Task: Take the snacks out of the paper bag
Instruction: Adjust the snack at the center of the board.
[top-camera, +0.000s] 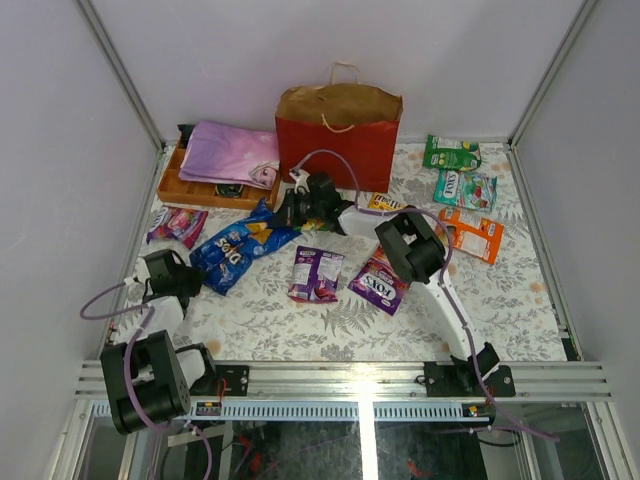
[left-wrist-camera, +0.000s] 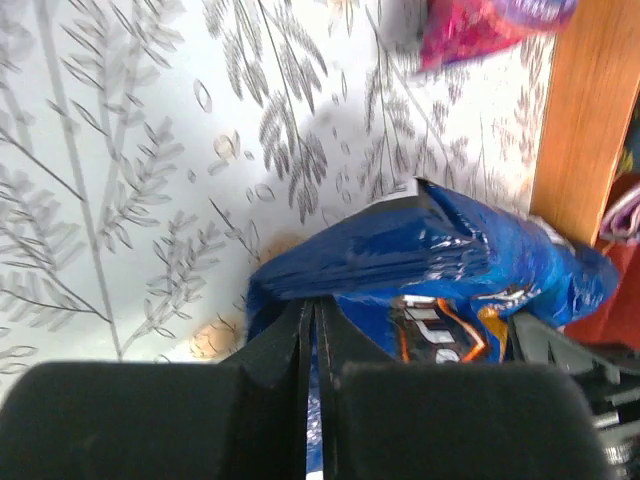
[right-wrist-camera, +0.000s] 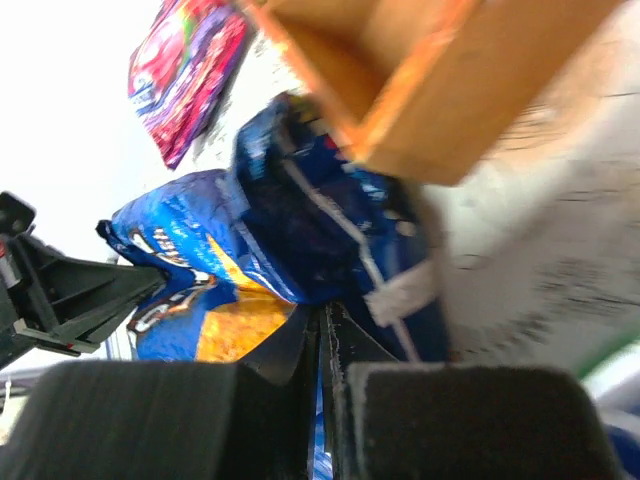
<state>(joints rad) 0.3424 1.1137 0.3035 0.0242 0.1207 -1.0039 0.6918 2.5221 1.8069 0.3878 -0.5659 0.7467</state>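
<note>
At the back of the flowered tablecloth (top-camera: 300, 330), seen from above, the red paper carrier bag (top-camera: 338, 150) stands upright with its mouth open; what is left inside is hidden. The large blue glossy Doritos bag (top-camera: 238, 252) lies out on the cloth, close to the carrier bag and just in front of the orange wooden tray (top-camera: 180, 190). The left gripper (top-camera: 195, 272) sits at its near-left end and the right gripper (top-camera: 290, 212) at its far-right end. A flat purple packet (top-camera: 315, 272) lies just beside it.

Left wrist view: the fingers are pressed together with only a thin slit, a sliver of blue showing in it, so they seem clenched on the bag's folded edge.

Right wrist view: the fingers (right-wrist-camera: 290, 350) are likewise closed, blue film in the slit and the bag's crumpled end touching the tips, the tray corner close above.

The bag looks as good as delivered. Doing it well means letting it lie flat, opening both jaws fully before lifting so the film does not drag, and backing the right wrist clear of the tray.
</note>
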